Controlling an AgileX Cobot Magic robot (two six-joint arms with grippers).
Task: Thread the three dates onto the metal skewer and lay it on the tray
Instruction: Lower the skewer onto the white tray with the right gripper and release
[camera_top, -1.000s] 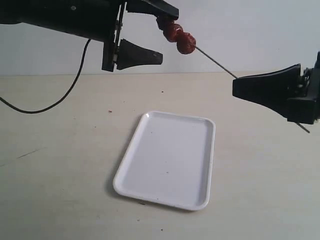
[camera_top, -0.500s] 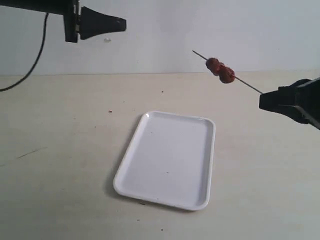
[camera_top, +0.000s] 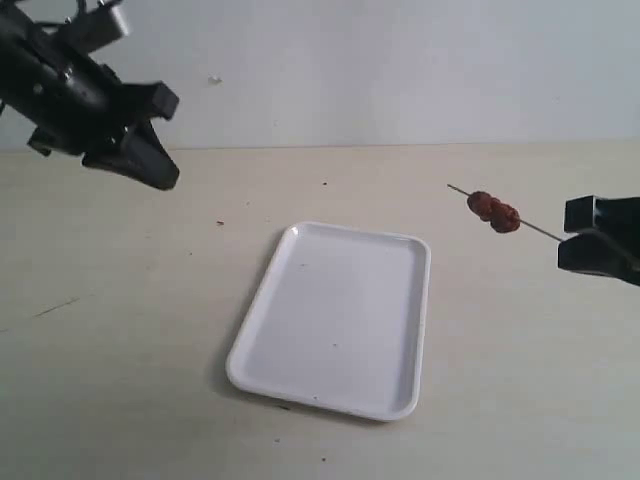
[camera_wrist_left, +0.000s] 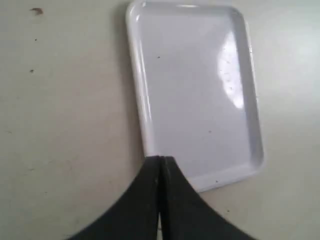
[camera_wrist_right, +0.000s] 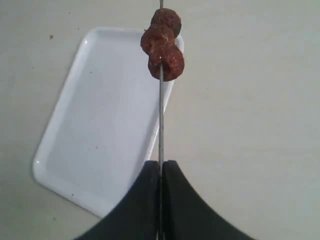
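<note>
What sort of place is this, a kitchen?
Probably a robot test bench: bare pale tabletop, plain white wall, and a black right gripper holding a thin metal skewer of three reddish-brown dates.

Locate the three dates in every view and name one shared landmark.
Exterior: three dates sit on the metal skewer, right of the tray.
Left wrist: not in it.
Right wrist: skewered beyond the right gripper, against the tray's edge.
Shared landmark: the tray.
</note>
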